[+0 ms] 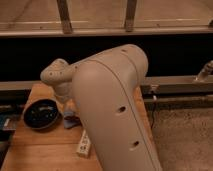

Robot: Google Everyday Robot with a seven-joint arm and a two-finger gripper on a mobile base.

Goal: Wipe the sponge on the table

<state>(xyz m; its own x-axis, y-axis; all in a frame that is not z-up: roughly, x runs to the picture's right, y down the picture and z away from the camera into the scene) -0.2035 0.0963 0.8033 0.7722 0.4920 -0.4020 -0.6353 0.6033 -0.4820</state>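
Observation:
The light-blue sponge (69, 121) lies on the wooden table (40, 149), just right of the black pan. My gripper (67, 106) hangs below the white wrist, straight above the sponge and well clear of it. It does not grip the sponge. The big white upper arm fills the middle of the view and covers the right half of the table.
A black round pan (41, 114) sits at the table's left side. In front of the sponge lies a white oblong block (83, 144), partly behind the arm. A dark ledge and railing run behind the table. Speckled floor (182, 135) shows at the right.

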